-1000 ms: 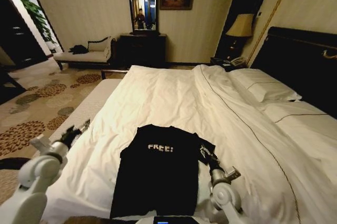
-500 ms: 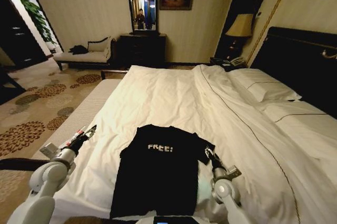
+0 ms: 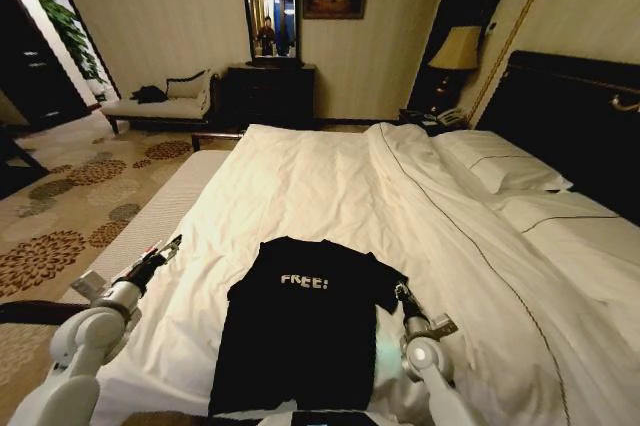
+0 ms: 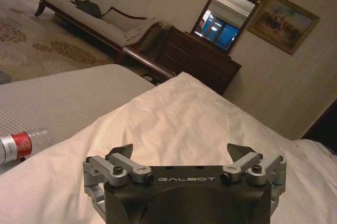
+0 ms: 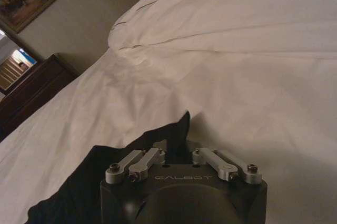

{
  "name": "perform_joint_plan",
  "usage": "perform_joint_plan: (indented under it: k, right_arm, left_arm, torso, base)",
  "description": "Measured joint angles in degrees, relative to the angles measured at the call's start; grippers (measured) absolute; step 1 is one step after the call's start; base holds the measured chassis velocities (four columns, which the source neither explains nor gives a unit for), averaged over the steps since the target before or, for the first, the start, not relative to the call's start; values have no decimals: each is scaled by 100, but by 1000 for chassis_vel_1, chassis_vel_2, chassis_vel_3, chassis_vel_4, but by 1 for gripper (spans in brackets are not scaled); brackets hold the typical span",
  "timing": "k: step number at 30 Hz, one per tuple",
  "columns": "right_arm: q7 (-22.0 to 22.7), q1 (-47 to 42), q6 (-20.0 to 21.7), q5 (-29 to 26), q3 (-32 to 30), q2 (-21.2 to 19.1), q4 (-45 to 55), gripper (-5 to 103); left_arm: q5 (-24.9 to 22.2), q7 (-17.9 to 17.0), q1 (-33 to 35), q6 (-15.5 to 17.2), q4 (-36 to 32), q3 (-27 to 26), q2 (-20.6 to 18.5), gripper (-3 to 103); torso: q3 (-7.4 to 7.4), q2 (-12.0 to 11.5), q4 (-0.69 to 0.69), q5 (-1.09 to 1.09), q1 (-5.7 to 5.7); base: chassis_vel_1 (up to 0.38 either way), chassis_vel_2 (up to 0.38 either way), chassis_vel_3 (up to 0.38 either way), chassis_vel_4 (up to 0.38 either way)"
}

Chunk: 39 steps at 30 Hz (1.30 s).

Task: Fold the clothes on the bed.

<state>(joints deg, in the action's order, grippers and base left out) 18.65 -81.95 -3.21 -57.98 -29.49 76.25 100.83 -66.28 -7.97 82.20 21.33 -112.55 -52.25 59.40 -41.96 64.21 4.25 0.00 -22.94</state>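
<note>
While spread flat, chest up, near the foot edge of the bed [image 3: 330, 176], the black T-shirt [image 3: 300, 326] shows white "FREE!" lettering; white duvet all around it. Right gripper [image 3: 403, 292]: at the shirt's right sleeve, jaws drawn together on the sleeve's edge, cloth between them in the right wrist view. Left gripper [image 3: 170, 245]: over the bed's left edge, apart from the shirt, jaws spread wide. Plastic bottle [image 4: 21, 145] with red label: on the padded bench [image 4: 58, 98] beside the bed
</note>
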Motion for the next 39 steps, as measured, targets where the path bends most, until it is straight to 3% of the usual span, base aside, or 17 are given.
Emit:
perform_joint_plan:
  k: [3, 6, 18, 25, 28, 39]
  right_arm:
    - [-123, 5, -23, 21, 28, 6, 0, 6]
    - [-211, 17, -52, 38, 39, -2, -1, 1]
    - [-227, 47, -183, 138, 242, -39, 430, 0]
    - [-308, 395, -136, 180, 935, -44, 428, 0]
    - [-451, 731, -137, 194, 1527, -61, 224, 0]
    - [-423, 1342, -137, 404, 2260, 59, -445, 0]
  left_arm:
    - [36, -12, -29, -5, 36, 59, 14, 100]
    - [54, -24, -48, -8, 64, 86, 18, 100]
    - [45, -73, -125, -18, 153, 118, 29, 100]
    - [58, -135, -151, -19, 124, 162, 86, 100]
    - [84, -163, -129, -17, 109, 148, 120, 100]
    - [181, -192, -104, -4, 110, 129, 223, 100]
  torso:
    - [0, 0, 0, 0, 0]
    - [0, 0, 0, 0, 0]
    - [0, 0, 0, 0, 0]
    - [0, 0, 0, 0, 0]
    - [0, 0, 0, 0, 0]
    - [0, 0, 0, 0, 0]
  base:
    - [0, 0, 0, 0]
    - [0, 0, 0, 0]
    - [0, 0, 0, 0]
    - [0, 0, 0, 0]
    - [0, 0, 0, 0]
    - [0, 0, 0, 0]
